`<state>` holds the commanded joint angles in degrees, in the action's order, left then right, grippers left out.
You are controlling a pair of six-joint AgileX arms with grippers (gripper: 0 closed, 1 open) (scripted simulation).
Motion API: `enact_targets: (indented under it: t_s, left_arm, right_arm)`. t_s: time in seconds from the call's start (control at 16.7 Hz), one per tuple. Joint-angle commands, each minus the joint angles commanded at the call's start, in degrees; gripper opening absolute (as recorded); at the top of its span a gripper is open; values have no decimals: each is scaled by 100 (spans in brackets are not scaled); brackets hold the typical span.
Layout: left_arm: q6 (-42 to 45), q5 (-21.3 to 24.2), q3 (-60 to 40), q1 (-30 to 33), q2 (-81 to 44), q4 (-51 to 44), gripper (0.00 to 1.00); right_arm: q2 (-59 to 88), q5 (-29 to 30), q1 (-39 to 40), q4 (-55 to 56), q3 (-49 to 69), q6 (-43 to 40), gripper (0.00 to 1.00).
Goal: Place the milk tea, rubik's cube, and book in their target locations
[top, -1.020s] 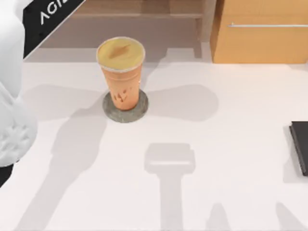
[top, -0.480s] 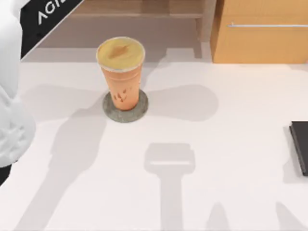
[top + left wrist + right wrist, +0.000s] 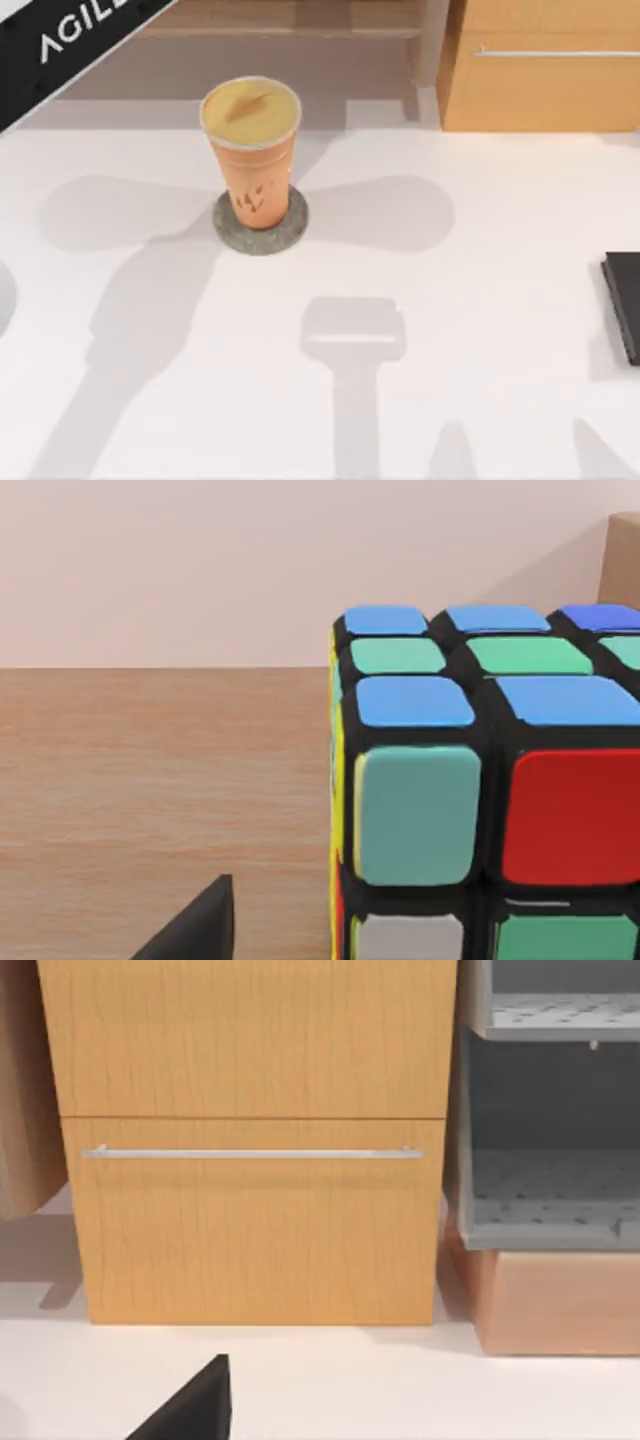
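The milk tea [image 3: 251, 150] stands upright on the round grey coaster [image 3: 228, 232], at about eleven o'clock from the middle of the white tabletop [image 3: 450, 300] in the top view — so that part of the task looks done.

The rubik's cube [image 3: 480, 780] sits close before the left wrist camera, resting on a wooden surface [image 3: 150, 800] with a pale wall behind it. A dark tip of the left pincer [image 3: 195, 930] shows just beside the cube, apart from it as far as can be seen; whether the pincer is released or clenched I cannot tell. My judgement is that the cube is either about to be picked up or has just been set down — the pictures do not settle which.

The flat black slab [image 3: 625, 305] lies at the tabletop's three o'clock edge with nothing on it, so the book's step appears still to be done.

The right wrist view faces a wooden drawer front [image 3: 250, 1220] with a metal handle [image 3: 250, 1153]; a dark tip of the right pincer [image 3: 195, 1405] shows there, its state not discernible.
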<state>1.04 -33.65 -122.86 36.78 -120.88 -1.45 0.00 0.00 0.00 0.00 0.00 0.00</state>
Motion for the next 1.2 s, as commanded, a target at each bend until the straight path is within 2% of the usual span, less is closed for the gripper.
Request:
enact_targets:
  t_s: [0.3,0.54,0.96,1.2]
  left_arm:
    - [-1,31,35,-56,30,-13,100]
    - [-14,317,843,-366,838,-4,100]
    - [-47,1183,3697,-1293,3665,39,100]
    - [-72,1653,5952,-1799,5857,92,100]
  right_arm:
    - [0,0,0,0,0,0,100]
    - [0,0,0,0,0,0,100]
    - [0,0,0,0,0,0,100]
    - [0,0,0,0,0,0,100]
